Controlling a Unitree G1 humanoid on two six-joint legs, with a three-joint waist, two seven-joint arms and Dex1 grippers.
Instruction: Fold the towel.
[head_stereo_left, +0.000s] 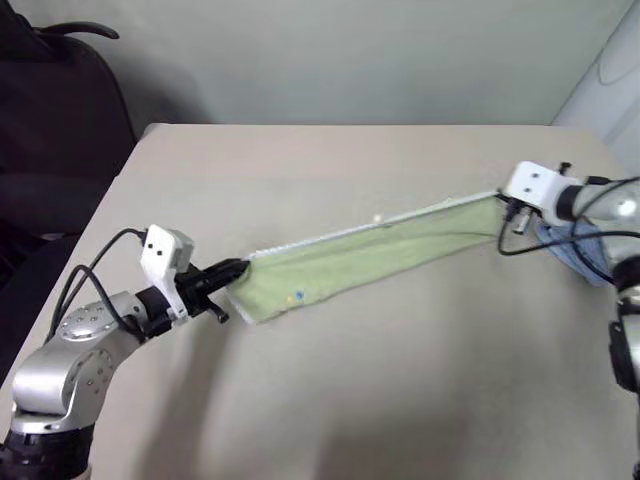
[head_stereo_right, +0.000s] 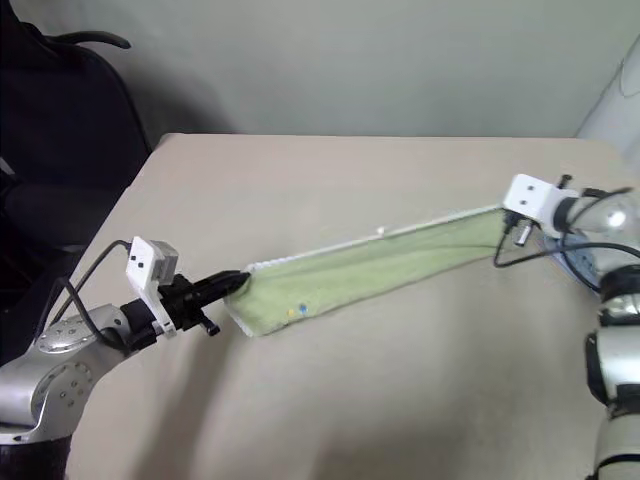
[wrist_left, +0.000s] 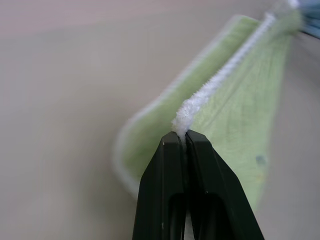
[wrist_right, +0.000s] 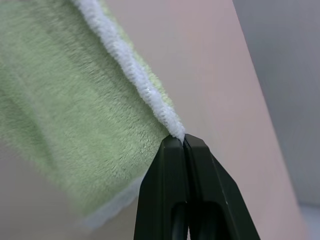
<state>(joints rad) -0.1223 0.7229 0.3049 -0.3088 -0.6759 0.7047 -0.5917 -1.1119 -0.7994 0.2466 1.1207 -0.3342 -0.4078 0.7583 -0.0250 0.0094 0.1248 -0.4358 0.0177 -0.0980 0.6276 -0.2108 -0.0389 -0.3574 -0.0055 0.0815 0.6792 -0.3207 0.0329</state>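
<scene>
Your left gripper (wrist_left: 185, 137) and right gripper (wrist_right: 182, 140) each pinch the white edging of the light, limp green towel (head_stereo_left: 370, 260), so keep gripping those corners or it sags.

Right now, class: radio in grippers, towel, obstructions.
Left gripper and right gripper shut on towel corners. Towel stretched over table. Blue cloth beside right gripper.

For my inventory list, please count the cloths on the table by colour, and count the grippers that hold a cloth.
Light green cloth: 1, the towel, stretched between both grippers.
Light blue cloth: 1, the blue cloth, lying behind the right arm.
Grippers holding a cloth: 2, the left gripper and the right gripper, each shut on the towel's white edge.
Total: 2 cloths, 2 grippers.
</scene>
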